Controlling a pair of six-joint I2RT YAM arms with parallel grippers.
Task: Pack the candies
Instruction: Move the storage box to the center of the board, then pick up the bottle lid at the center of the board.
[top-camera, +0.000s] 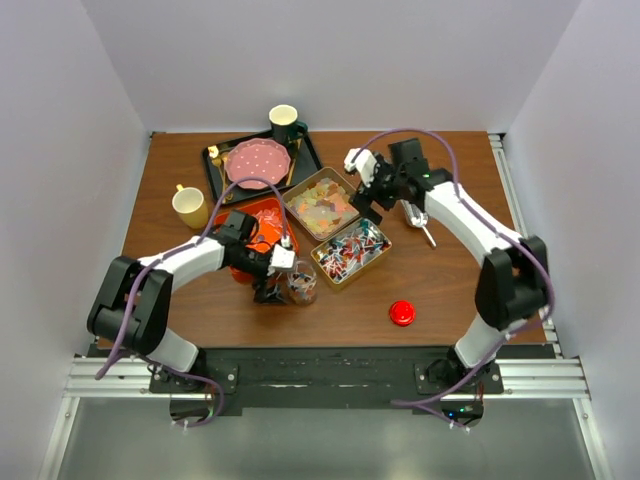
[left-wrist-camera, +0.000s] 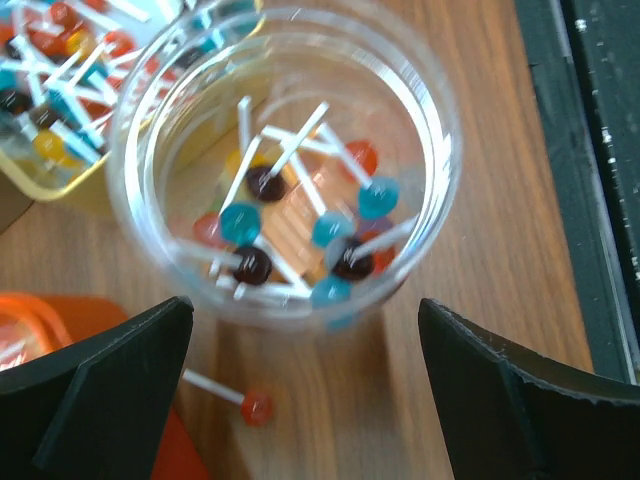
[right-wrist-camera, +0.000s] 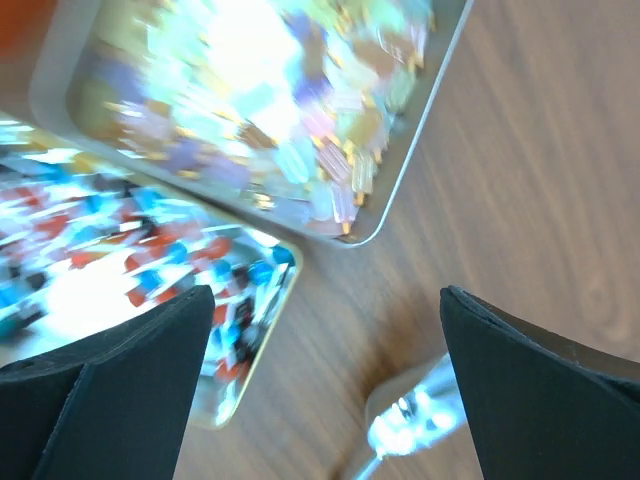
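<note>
Wood-grain table (top-camera: 450, 290), clear round jar (left-wrist-camera: 442, 130) of stick candies (left-wrist-camera: 240, 222), left fingers (left-wrist-camera: 110, 390) and right fingers (right-wrist-camera: 110, 380) spread wide, empty.

The brown wooden table (top-camera: 450, 290) carries a black tray (top-camera: 212, 172) at the back left and a yellow mug (top-camera: 190, 207) near it. Towards the middle lie an orange tray (top-camera: 265, 215) and two metal tins, one (right-wrist-camera: 428, 120) of pale gummy candies and one (right-wrist-camera: 268, 325) of wrapped lollipops, side by side. A clear jar (left-wrist-camera: 440, 130) stands nearer the front, with a red lollipop (left-wrist-camera: 256, 406) loose on the wood beside it. A round red lid (top-camera: 402, 313) and a metal scoop (top-camera: 418, 218) lie to the right.
</note>
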